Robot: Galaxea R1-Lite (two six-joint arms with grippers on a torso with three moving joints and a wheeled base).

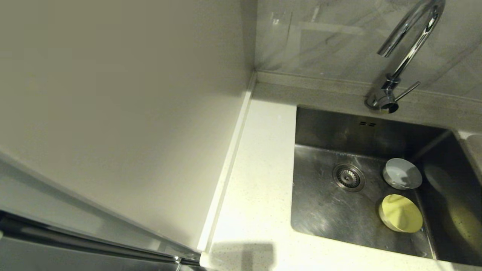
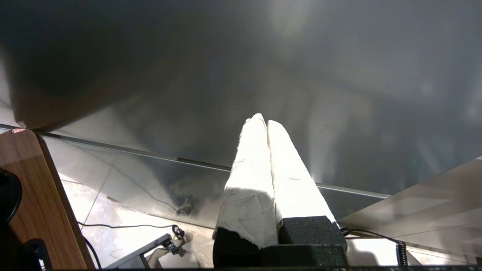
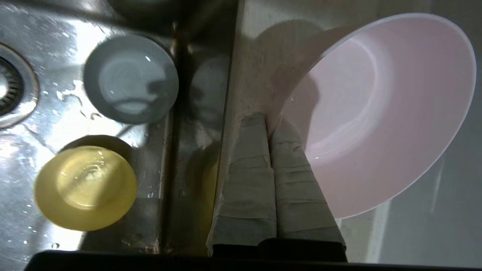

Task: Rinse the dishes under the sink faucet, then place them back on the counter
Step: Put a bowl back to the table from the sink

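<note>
The right end effector (image 3: 269, 122) is pinched tight on the rim of the pink bowl (image 3: 376, 113). The bowl hangs tilted beside the sink's right wall, out over the flat part next to the basin. A few drops of water sit inside it. This arm does not show from the head view.

Two more dishes sit in the sink (image 1: 320, 210). The white bowl (image 1: 402, 173) is near the right wall, just beside the drain (image 1: 348, 177). The yellow-green bowl (image 1: 400, 213) is close to it, nearer the front edge. Both rest on the wet steel bottom. The faucet (image 1: 408, 45) stands at the back edge of the sink, and no water comes from it now.

The left end effector (image 2: 263, 122) is closed on nothing. It hangs low, away from the sink, near a dark shiny panel.

The white surface (image 1: 256, 169) to the left of the sink holds no dish.

I think the pink bowl is on its way out of the sink. The grip is only on a thin bit of rim, and the bowl is wet, so it could slip and drop. It could also bump the sink wall, which is very near. If it is set down tilted like this, it could roll or tip over.
</note>
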